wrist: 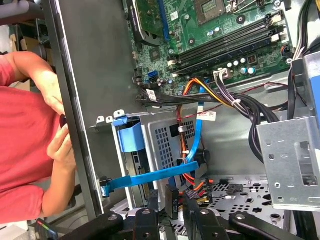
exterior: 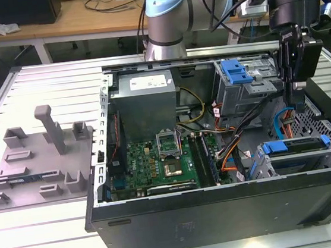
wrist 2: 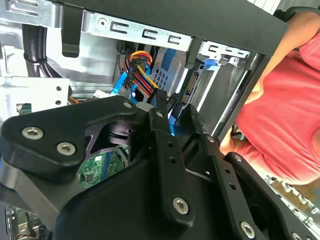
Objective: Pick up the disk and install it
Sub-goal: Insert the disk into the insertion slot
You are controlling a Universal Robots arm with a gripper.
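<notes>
The disk (exterior: 292,145) stands on edge in the lower drive cage at the front corner of the open computer case (exterior: 223,213), on the exterior view's right; its blue frame faces up. In the first wrist view a flat blue cable crosses the cage beside a blue tab (wrist: 131,136). My gripper (exterior: 297,102) hangs upright inside the case, just above and behind that cage, apart from the disk. In both wrist views the gripper (wrist 2: 176,112) (wrist: 172,202) sits close to a blue cable (wrist: 196,135) and a bundle of coloured wires (wrist 2: 140,65).
A green motherboard (exterior: 157,155) fills the case's middle, with a second drive cage carrying a blue tab (exterior: 235,71) behind. Cables cross between them. A person in a red shirt (wrist: 20,130) stands against the case wall, hands (wrist: 60,145) at its edge. A grey fixture (exterior: 37,156) lies on the table.
</notes>
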